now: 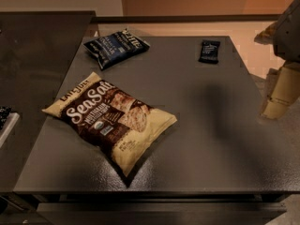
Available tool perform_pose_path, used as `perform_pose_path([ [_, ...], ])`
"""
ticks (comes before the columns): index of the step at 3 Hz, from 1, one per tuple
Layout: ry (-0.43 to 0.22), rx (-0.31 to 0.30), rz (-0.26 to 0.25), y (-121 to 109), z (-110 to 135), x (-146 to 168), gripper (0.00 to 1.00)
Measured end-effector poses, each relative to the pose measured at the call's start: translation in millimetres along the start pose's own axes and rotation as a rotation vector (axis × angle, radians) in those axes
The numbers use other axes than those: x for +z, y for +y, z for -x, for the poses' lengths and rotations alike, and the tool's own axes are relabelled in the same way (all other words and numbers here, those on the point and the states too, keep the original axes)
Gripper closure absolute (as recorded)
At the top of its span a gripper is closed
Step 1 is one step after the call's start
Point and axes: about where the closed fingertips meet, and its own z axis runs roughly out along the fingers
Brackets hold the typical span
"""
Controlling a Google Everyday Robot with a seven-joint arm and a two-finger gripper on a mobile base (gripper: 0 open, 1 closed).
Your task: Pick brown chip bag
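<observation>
Filling most of the view: dark grey table with a speckled top. Lying flat on its front left part: brown chip bag, dark panel up, cream edges, white "Sea Salt" lettering, set at a slant with one corner toward the near edge. Hanging at the right border, by the table's right side and well apart from that bag: pale tan gripper, partly cut off; open. Toward the far left corner: smaller dark blue chip bag. Near the far right corner: small black snack bar wrapper.

Brown chip bag, cream edges; blue bag; black wrapper; cream claw at right edge.
</observation>
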Motion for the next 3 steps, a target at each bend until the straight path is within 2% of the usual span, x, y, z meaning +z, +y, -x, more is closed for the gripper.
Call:
perform_pose_path([
  [1, 0.000, 0.000, 0.000, 0, 0, 0, 0.00],
  [2, -0.031, -0.032, 0.007, 3, 16, 1, 0.00],
  [3, -0.096, -0.079, 0.030, 11, 43, 7, 0.00],
])
